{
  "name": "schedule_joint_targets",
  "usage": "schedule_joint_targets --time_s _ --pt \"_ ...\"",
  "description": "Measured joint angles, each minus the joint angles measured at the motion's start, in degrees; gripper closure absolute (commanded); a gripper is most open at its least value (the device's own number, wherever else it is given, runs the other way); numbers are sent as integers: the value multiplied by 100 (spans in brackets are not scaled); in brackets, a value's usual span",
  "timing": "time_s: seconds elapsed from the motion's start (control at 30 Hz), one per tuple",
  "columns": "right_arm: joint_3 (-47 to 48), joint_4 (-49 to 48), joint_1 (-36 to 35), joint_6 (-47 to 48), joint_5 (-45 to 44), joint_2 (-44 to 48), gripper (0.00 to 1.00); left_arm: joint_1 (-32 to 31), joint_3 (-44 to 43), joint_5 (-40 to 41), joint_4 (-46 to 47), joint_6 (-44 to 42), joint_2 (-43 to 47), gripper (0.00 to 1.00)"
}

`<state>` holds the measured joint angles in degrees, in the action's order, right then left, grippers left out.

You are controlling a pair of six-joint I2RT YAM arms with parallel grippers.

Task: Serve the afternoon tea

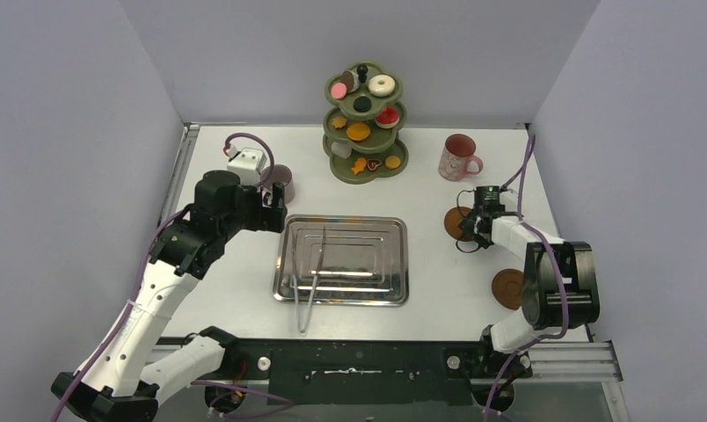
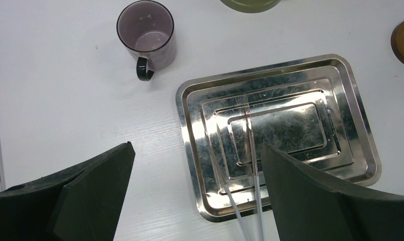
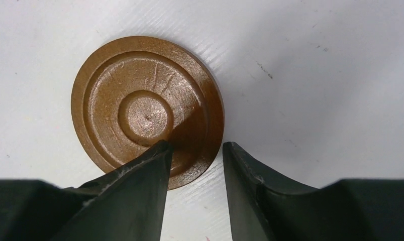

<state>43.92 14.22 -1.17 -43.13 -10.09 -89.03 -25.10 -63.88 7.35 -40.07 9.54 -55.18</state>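
The brown round wooden coaster (image 3: 147,112) is straddled at its five-o'clock rim by the right pincer (image 3: 195,150), jaws narrowly apart, not yet clamped, while the left pincer (image 2: 195,186) is held wide apart

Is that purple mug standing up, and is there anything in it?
Upright and empty. The left wrist view looks straight down into the mug: its round rim faces up and only the bare bottom shows inside.

Brown ringed coaster (image 3: 147,110), mauve mug (image 2: 146,34), olive-green stand (image 1: 364,123) (pink mug (image 1: 458,157) nearby).
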Motion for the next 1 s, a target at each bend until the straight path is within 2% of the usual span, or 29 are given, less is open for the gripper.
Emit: schedule_joint_targets --time_s 0.2,0.47,1.0 --pt "76 11 -127 -74 -240 -85 63 -74 2 59 2 -68 2 3" --pt "299 -155 -358 42 -411 -356 63 -81 2 90 2 -114 7 3" --pt "1163 -643 -1381 260 -358 -1283 64 -81 50 190 2 -173 98 3"
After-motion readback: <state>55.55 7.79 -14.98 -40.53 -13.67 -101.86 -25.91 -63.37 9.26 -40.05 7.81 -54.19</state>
